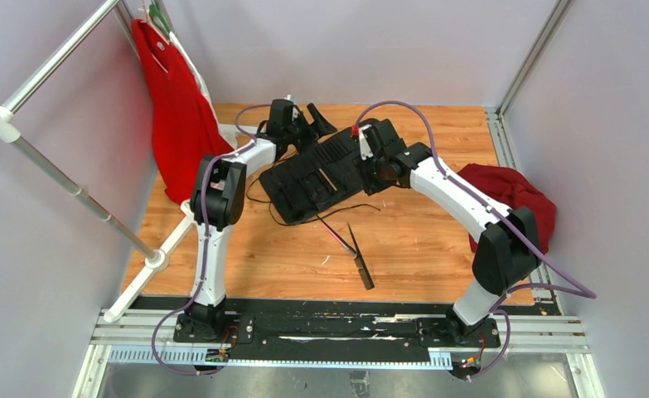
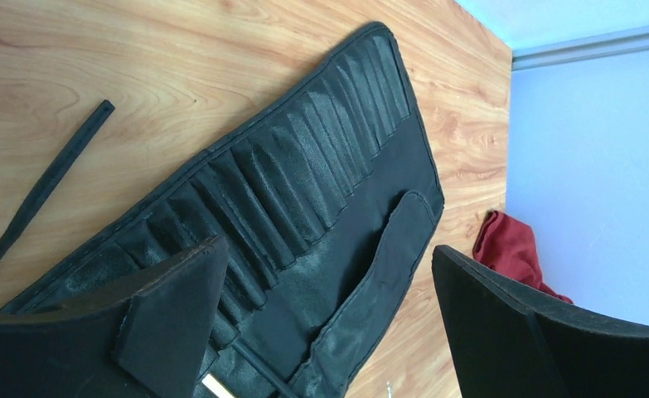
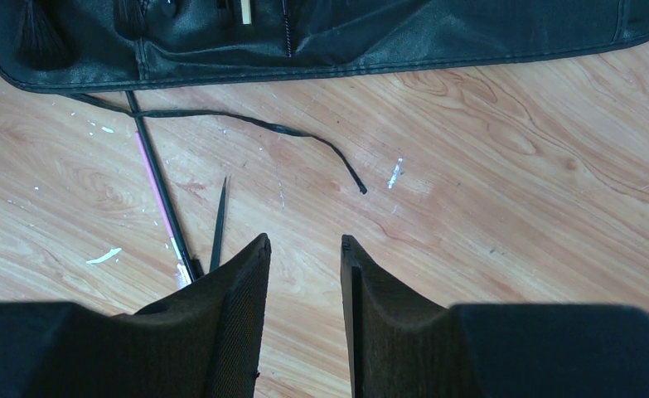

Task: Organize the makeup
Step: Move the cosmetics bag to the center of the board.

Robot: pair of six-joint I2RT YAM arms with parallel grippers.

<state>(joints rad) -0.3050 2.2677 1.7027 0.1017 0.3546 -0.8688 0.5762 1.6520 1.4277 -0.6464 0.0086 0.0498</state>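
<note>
We see two claws, both empty. The left claw (image 2: 329, 249) hangs over the one black slotted roll (image 2: 321, 166), its jaws spread wide with nothing between them. The right claw (image 3: 304, 249) stands above bare wood of the desk (image 3: 503, 166), its jaws about a quarter apart, and nothing is held there either.

The makeup brushes (image 1: 360, 261) are in two places. Loose on the desk, just near of the roll, we count three slim shafts in the right wrist view. A black brush (image 3: 137, 118) and a pink brush (image 3: 153, 178) lie tight side by side, and a pointed black brush (image 3: 219, 224) lies just beside them, ahead of the right claw's left finger. In the roll's pockets that view shows four more pieces: two dark bristle tufts (image 3: 35, 41), one tan handle end (image 3: 244, 10) and one thin black shaft (image 3: 286, 29).

One cord (image 3: 246, 124) trails from the roll across the wood, and one flat strap (image 2: 47, 178) lies beside the roll in the left wrist view.

One red cloth (image 1: 511, 195) is bunched at the desk's right edge. One red garment (image 1: 180, 108) hangs on the white rack (image 1: 55, 166) at the left.
</note>
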